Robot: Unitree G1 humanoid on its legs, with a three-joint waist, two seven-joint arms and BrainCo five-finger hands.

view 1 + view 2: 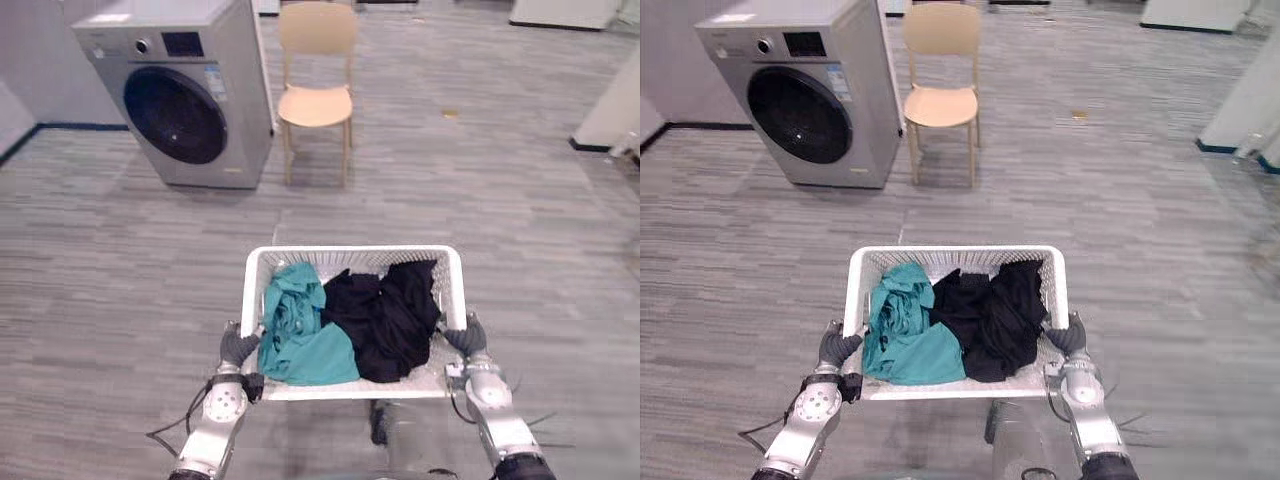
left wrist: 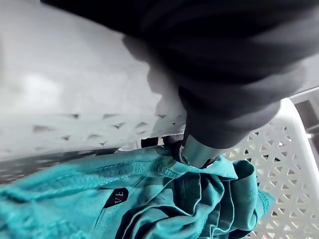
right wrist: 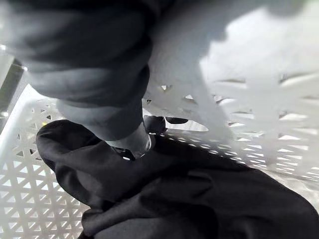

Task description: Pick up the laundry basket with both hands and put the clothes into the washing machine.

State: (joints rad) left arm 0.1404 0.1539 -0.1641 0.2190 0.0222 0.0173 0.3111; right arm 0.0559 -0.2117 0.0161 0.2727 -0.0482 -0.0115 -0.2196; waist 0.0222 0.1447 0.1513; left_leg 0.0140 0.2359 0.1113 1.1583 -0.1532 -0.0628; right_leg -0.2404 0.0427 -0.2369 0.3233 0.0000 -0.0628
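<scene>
Left hand (image 1: 238, 347) and right hand (image 1: 466, 338) clamp opposite rims of the laundry basket (image 1: 350, 253); teal garment (image 1: 300, 340) beside the left hand, black garment (image 1: 385, 315) beside the right; washing machine (image 1: 185, 95) far beyond both.

Open floor (image 1: 150, 260) runs from the laundry basket (image 1: 355, 257) toward 11 o'clock to the washing machine (image 1: 215, 60), its round door (image 1: 175, 115) shut. A beige chair (image 1: 318, 70) stands just beside it at 12 o'clock.
</scene>
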